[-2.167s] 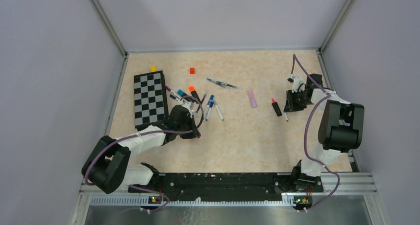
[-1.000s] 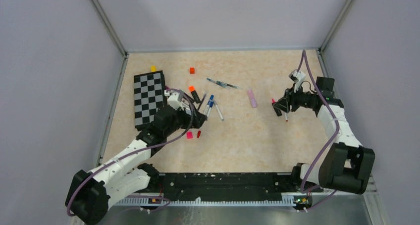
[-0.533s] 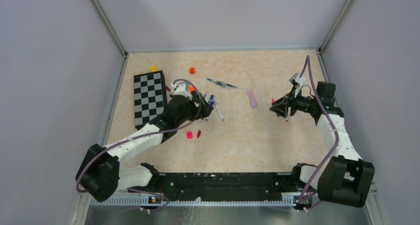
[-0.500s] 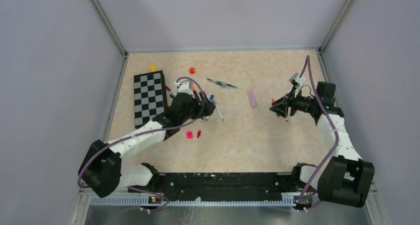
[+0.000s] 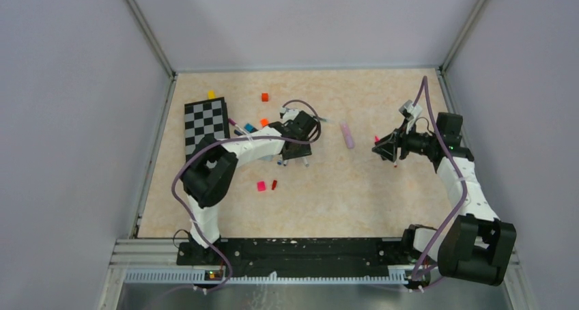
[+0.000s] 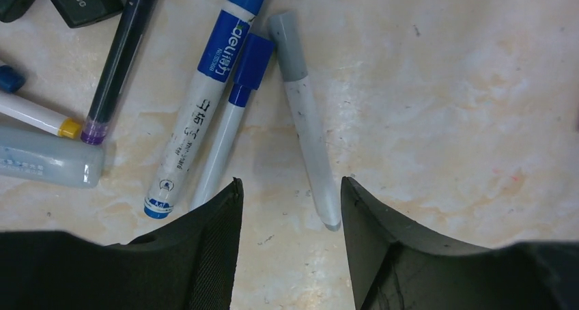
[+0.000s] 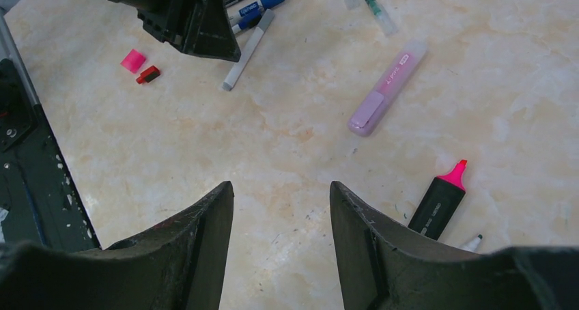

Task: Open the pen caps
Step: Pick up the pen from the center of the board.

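The left gripper (image 6: 290,187) hangs low over the group of pens that lies left of the middle of the bench (image 5: 341,201), toward its far edge and near the checkerboard (image 5: 207,136). Its jaws are spread and hold nothing.

Directly ahead of it lies the grey pen (image 6: 307,132). The long axis runs away from the gripper and leans a little to the left at the far end. The near end sits just in front of the finger on the right side of the left wrist view. The darker end, which I take for its cap (image 6: 285,44), is the far one. Just beside it on the left lies a thinner white pen (image 6: 225,146) with a blue cap (image 6: 252,61), at a clear angle to it, so that the two converge at the far end.

The right gripper (image 7: 280,187) is also spread and empty. It is well apart, toward the right edge, near a black highlighter (image 7: 440,199) whose pink tip is bare.

So the left arm is clearly the nearer one to the grey pen. In my judgement its jaws already stand across the barrel, and it needs only to go forward and a little sideways to bring the pen between them.
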You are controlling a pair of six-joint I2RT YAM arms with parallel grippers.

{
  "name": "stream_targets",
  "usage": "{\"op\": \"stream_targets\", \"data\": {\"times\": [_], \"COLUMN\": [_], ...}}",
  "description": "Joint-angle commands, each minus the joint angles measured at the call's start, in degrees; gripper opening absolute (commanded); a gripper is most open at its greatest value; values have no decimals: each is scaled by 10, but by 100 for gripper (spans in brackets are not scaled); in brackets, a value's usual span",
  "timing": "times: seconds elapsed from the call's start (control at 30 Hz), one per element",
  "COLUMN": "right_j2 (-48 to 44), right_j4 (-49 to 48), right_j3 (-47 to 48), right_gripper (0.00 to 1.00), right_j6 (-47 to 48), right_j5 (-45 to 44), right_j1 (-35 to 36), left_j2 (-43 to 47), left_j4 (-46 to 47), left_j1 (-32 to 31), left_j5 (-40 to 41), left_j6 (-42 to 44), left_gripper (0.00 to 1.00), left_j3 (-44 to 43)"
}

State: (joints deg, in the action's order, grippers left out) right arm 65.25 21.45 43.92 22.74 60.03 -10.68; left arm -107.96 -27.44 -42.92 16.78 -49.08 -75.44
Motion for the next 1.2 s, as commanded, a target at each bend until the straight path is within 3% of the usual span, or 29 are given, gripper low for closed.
{"op": "stream_targets", "data": {"times": [0.0,0.33,0.67,1.1,1.17], "right_j2": [1,6,9,18,26], "right_j4": [-21,-19,-18,-20,-27], "right_j3": [15,14,15,14,12], "right_gripper": [53,53,53,53,53], "right_j6": [2,3,4,-6,-18], "right_j5": [3,1,2,15,30], "right_j1": [-1,-1,0,11,21], "left_j2": [-24,-77,-111,-114,-94], "left_j4": [-47,-45,-71,-93,-72], "left_j1": [-4,-4,-4,-11,-15], "left_j5": [18,2,9,-8,-11], "left_j6": [-3,21,42,123,135], "left_gripper": [57,49,34,0,0], "left_j3": [-47,-83,-108,-132,-120]}}
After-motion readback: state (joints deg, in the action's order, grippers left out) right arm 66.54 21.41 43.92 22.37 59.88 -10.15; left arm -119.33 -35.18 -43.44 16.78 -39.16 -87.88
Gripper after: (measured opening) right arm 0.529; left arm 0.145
